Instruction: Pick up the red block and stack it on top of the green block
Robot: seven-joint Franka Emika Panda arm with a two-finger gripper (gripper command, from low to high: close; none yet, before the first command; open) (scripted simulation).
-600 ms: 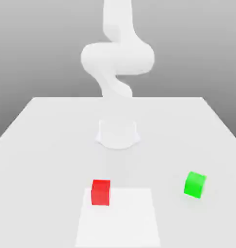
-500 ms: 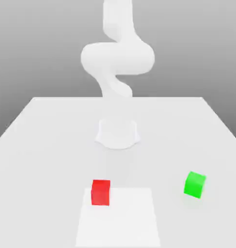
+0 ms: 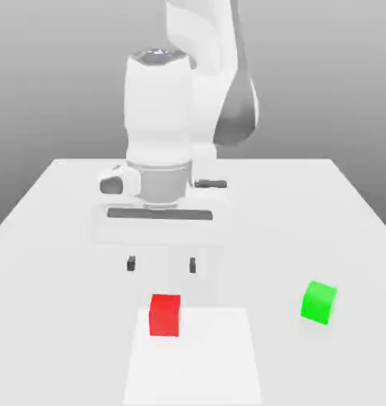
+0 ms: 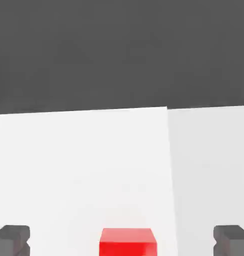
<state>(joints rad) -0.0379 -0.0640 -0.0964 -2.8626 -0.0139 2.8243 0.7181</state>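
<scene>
Jaws (image 3: 162,265) stand wide above red block (image 3: 165,315), lower left of centre; we judge it light, rigid: grip opposite sides.

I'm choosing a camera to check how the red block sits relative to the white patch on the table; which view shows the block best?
The exterior view: the whole red block appears, overlapping a corner of the white patch. The hand view shows just part, cut by the picture's edge.

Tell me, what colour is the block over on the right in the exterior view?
Bright green; the block shows best in the exterior view.
</scene>
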